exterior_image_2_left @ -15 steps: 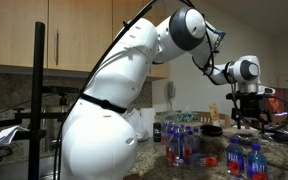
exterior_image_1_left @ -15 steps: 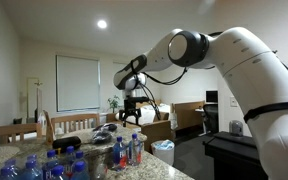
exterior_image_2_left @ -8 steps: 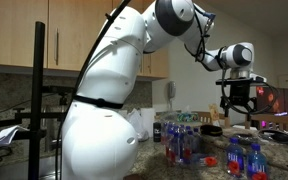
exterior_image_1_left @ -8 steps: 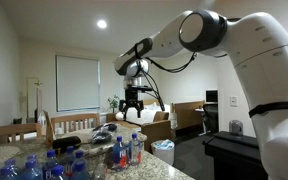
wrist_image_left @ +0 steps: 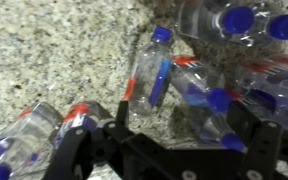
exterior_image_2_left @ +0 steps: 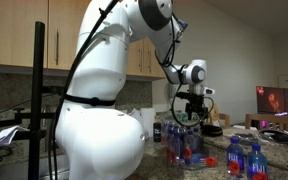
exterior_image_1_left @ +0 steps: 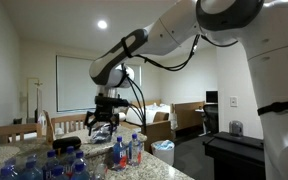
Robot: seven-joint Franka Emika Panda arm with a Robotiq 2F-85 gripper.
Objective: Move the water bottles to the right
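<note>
In the last second the arm (exterior_image_1_left: 169, 38) has swung across, so the hand (exterior_image_1_left: 102, 118) now hangs over the crowd of water bottles (exterior_image_1_left: 124, 150) instead of off to one side. In an exterior view the hand (exterior_image_2_left: 189, 108) sits just beside the standing water bottles (exterior_image_2_left: 181, 140). The wrist view shows the hand (wrist_image_left: 169, 140) spread wide with nothing between its fingers (wrist_image_left: 76, 150). It looks down on a lying bottle (wrist_image_left: 149, 75) on the speckled bench (wrist_image_left: 44, 50), blue cap pointing away, with more heaped beside it. No bottle seems to have shifted yet. I judge this to be the approach to a pick: the hand has yet to drop and line up on one bottle before any of them goes right
</note>
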